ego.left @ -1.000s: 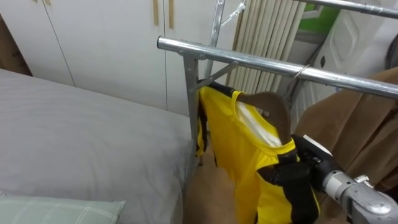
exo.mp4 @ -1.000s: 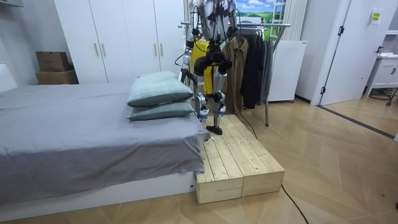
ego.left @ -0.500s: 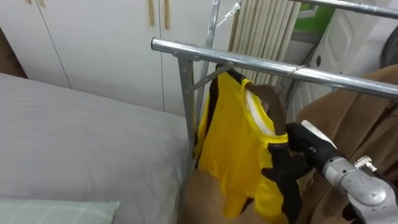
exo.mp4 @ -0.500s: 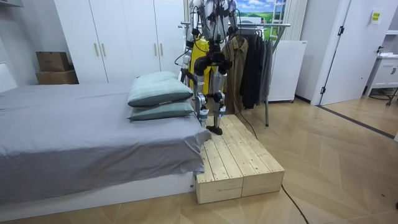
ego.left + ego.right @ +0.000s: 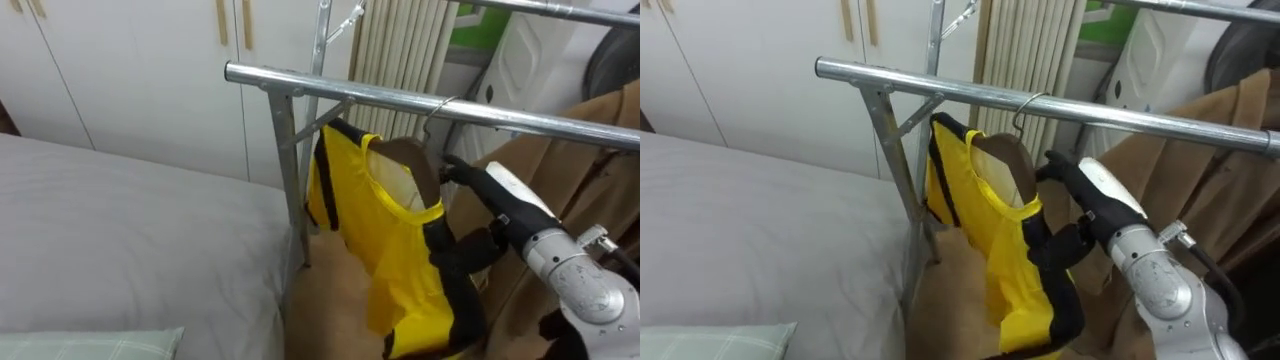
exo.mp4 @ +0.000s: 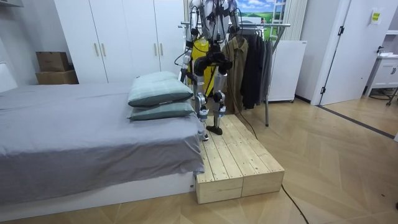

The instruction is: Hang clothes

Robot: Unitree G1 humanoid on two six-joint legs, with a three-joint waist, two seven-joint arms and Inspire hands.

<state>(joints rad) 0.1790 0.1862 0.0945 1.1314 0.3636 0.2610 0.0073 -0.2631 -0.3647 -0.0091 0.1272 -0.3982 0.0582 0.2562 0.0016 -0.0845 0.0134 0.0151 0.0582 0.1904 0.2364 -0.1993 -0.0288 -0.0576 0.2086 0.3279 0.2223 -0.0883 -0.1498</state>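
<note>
My right hand [image 5: 1105,205] is nearest, its fingers open over one shoulder of the wooden hanger [image 5: 1002,155] with the thumb beneath. The yellow shirt [image 5: 990,240] hangs on that hanger, beside the bed [image 5: 760,230]. The hook [image 5: 1025,104] lies over the rail [image 5: 940,88]. Assessment: the shirt is light, limp and likely to slide, so the stiff hanger shoulder is the proper hold.

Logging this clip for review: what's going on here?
The robot stands on a wooden platform between the bed and a clothes rail. Its right hand releases a hanger carrying a yellow shirt. The hanger's hook sits over the rail, beside a brown coat. The hand has just let go.
</note>
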